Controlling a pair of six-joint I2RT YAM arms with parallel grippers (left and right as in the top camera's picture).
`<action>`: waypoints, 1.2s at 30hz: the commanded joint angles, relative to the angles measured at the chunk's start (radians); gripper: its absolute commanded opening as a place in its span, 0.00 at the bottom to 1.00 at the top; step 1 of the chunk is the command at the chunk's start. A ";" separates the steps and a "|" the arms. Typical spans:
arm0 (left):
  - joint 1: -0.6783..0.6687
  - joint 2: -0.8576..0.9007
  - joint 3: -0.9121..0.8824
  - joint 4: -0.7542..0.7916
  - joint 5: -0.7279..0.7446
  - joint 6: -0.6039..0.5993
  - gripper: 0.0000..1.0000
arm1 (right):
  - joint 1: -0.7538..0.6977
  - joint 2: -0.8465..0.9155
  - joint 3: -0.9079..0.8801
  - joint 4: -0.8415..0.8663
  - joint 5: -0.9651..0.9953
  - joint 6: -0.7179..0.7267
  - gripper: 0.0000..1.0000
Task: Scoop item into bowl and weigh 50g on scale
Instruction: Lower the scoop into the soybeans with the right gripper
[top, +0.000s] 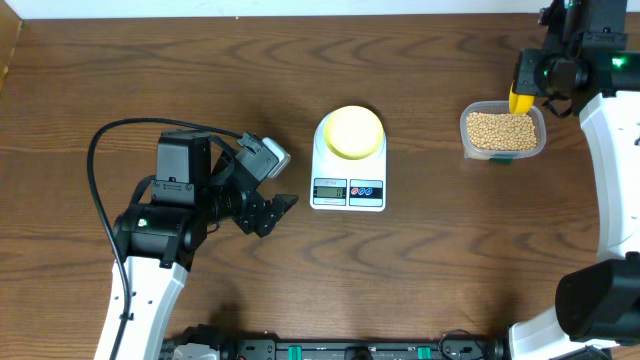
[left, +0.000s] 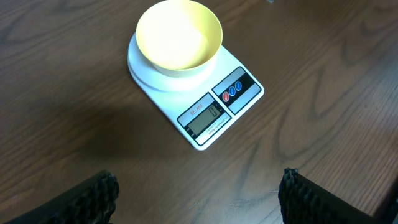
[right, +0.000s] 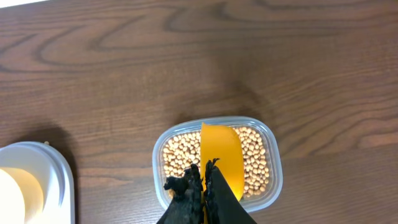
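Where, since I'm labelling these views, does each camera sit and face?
Overhead: above the table, looking straight down; left gripper and right gripper show.
Left wrist: on the left arm, facing the bowl on the scale; its open fingers frame them.
Right wrist: above the beans; fingers shut on the scoop.
All share: bowl, scale.

Table (top: 200, 70): dark wood-grain top, smooth, low sheen. Scale (left: 163, 99): white plastic, smooth, glossy. Bowl (left: 179, 37): pale yellow, smooth, satin, plastic-looking. Beans (right: 177, 152): beige, matt, smooth-skinned. Container (right: 273, 168): clear thin plastic, glossy. Scoop (right: 221, 152): yellow plastic, smooth, slight shine. Left gripper (left: 198, 202): pads (left: 93, 198) black, coarsely textured, matt.
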 joint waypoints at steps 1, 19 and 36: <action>0.004 0.000 -0.004 -0.001 -0.002 0.013 0.84 | -0.004 0.021 0.016 -0.006 0.017 -0.016 0.02; 0.004 0.000 -0.004 -0.001 -0.002 0.013 0.84 | -0.004 0.134 0.016 -0.006 0.057 -0.016 0.02; 0.004 0.000 -0.004 -0.001 -0.002 0.013 0.84 | -0.023 0.148 0.016 0.008 0.075 -0.024 0.02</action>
